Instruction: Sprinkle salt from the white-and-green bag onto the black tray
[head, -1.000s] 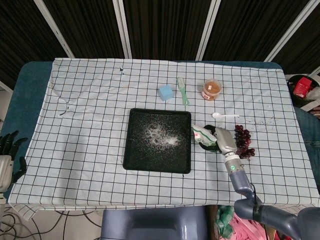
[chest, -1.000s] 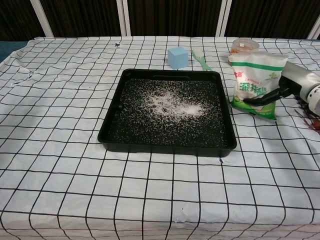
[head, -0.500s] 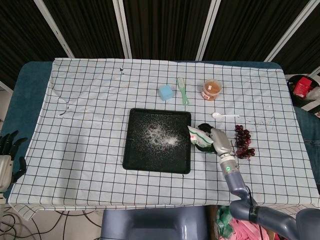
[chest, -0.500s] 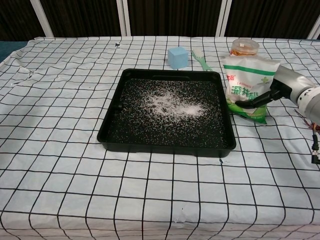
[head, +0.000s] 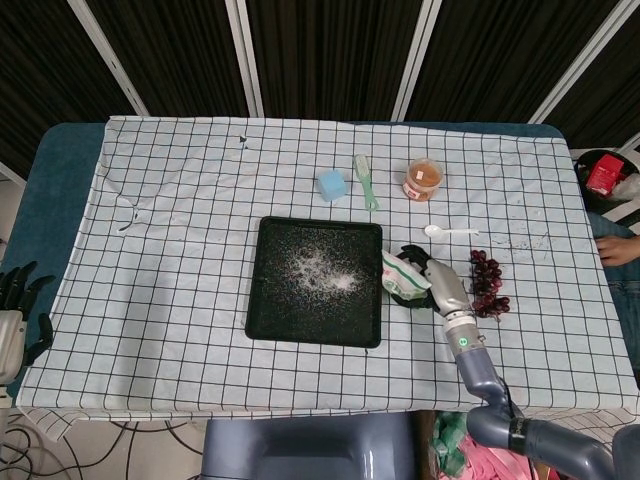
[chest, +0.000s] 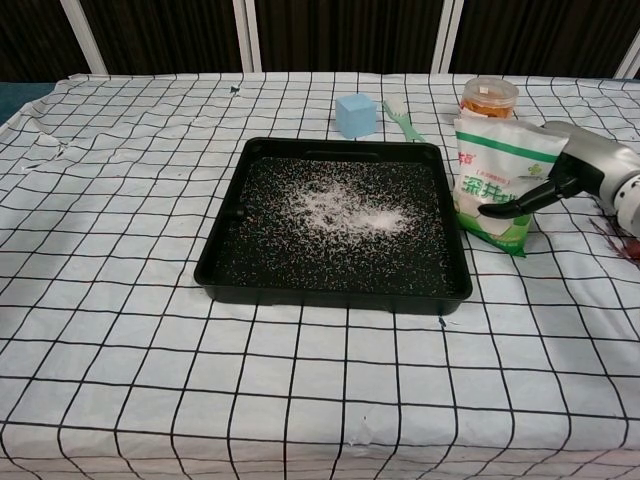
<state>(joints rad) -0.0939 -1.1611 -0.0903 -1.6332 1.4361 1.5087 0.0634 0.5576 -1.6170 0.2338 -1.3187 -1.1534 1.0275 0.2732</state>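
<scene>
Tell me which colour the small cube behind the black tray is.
Light blue; the cube shows best in the chest view, just beyond the tray.

I've got the tray (chest: 335, 290) mid-table | bag (chest: 498, 180) just right of it | cube (chest: 355, 114), brush (chest: 403, 123), jar (chest: 489, 95) behind | grapes (head: 488, 284) far right

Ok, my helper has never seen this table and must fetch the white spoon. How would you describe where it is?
Start at the black tray mid-table and look past its far right corner. The white spoon lies flat on the checked cloth, between the orange-lidded jar and the dark grapes. It is the only all-white utensil; the brush is green.
</scene>
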